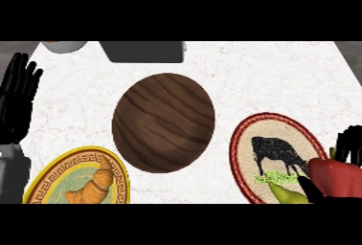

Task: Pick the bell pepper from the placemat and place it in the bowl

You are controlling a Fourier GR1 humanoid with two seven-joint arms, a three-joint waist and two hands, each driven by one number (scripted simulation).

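The red bell pepper [338,175] sits at the right edge of the round, red-rimmed placemat [263,125], which carries a black cow picture. My right hand [311,187] is curled round the pepper, with its fingers [348,145] behind and the thumb in front. The dark wooden bowl [164,122] stands at the counter's middle, left of the placemat. My left hand [17,95] rests open at the left edge, fingers up.
A yellow-green pear [287,194] lies on the placemat's lower edge beside the pepper. A yellow-rimmed plate [50,168] holding a croissant [93,184] is at the lower left. A grey box [143,50] and a cup [63,46] stand at the counter's far edge.
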